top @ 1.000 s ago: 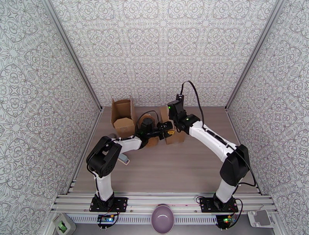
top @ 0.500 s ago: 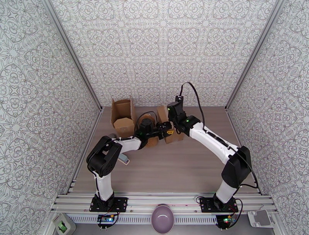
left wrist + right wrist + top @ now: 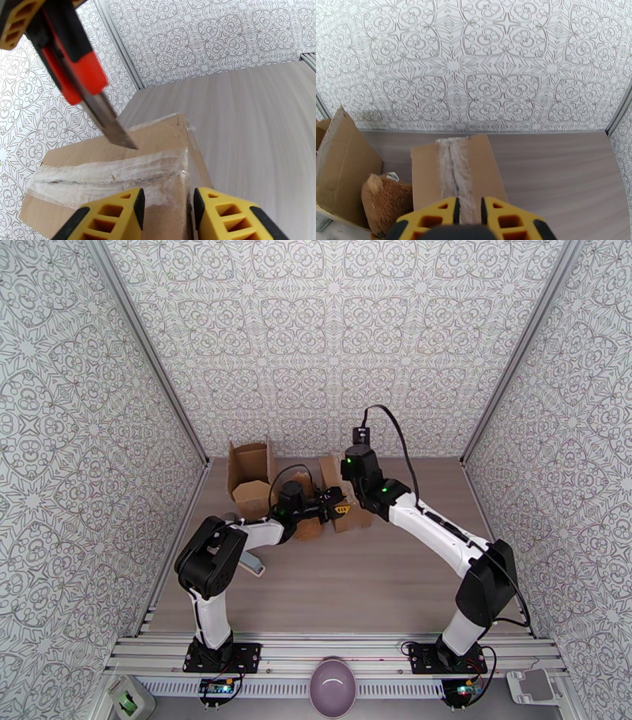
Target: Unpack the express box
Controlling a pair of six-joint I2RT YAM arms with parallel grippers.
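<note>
Left wrist: knife [image 3: 77, 75] tip at brown box [image 3: 160, 132] w/ clear tape [image 3: 118, 170] seam.

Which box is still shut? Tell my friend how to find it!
Look at the far end of the wooden table, by the back wall. Of two cardboard boxes there, pick the right box, beside a brown fuzzy toy. Clear tape runs along its closed top; the left box stands open.

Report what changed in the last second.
The right gripper, shut on the knife, swung slightly left above the taped box. The left gripper, clamped on that box's corner, drew slightly left too; the box appears nudged along. Nothing let go. The open box and stuffed toy stayed put.
</note>
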